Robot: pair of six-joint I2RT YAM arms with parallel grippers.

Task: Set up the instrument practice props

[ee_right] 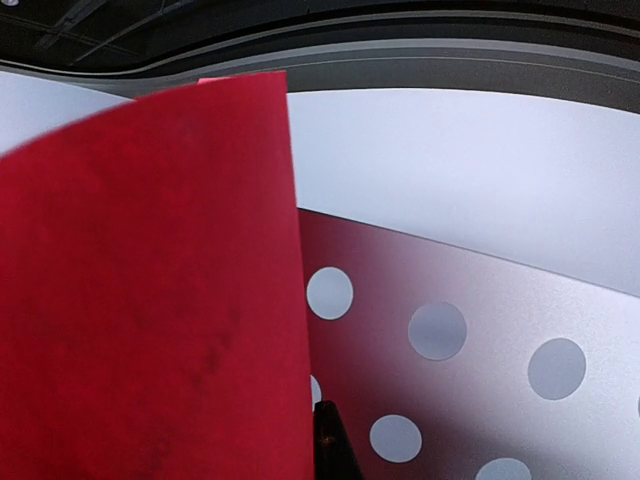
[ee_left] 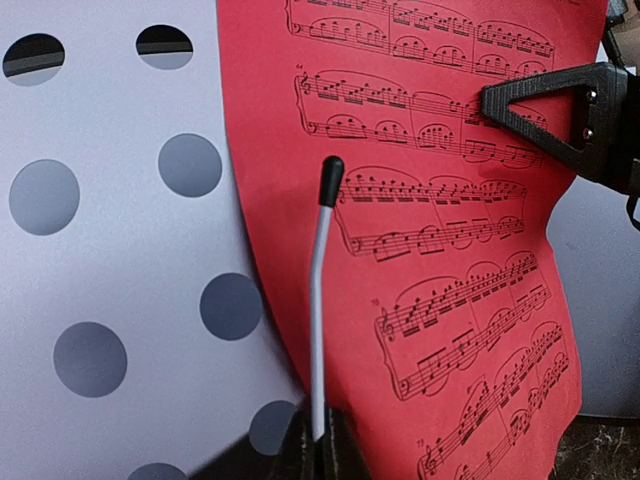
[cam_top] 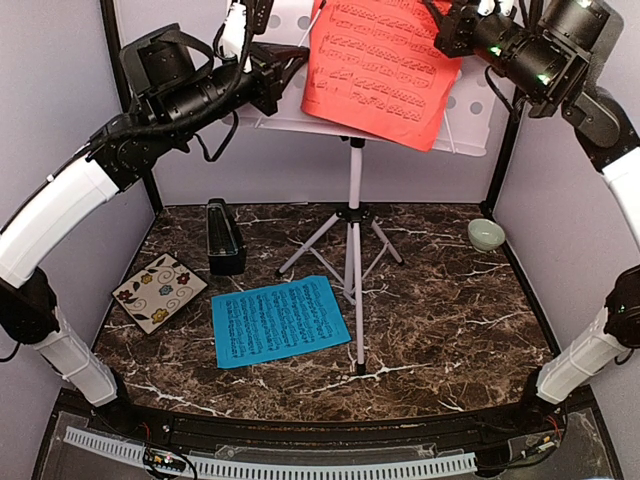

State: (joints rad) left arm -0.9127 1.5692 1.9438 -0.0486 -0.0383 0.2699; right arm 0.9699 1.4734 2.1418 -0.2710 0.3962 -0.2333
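The white perforated music stand (cam_top: 352, 215) stands on its tripod at the back centre. The red music sheet (cam_top: 382, 65) lies tilted against the stand's desk (ee_left: 110, 250). My left gripper (cam_top: 290, 75) is at the desk's left side, shut on the stand's thin silver page-holder wire (ee_left: 320, 300) with a black tip, just left of the red sheet (ee_left: 430, 250). My right gripper (cam_top: 445, 35) is shut on the red sheet's upper right corner (ee_right: 150, 300); one finger (ee_right: 330, 440) shows beside the sheet's edge. The blue music sheet (cam_top: 278, 320) lies flat on the table. The black metronome (cam_top: 225, 237) stands at the left.
A square floral tile (cam_top: 160, 292) lies at the table's left, near the metronome. A small pale green bowl (cam_top: 486, 234) sits at the back right. The tripod legs (cam_top: 358, 330) reach forward beside the blue sheet. Grey walls enclose the dark marble table (cam_top: 450, 320).
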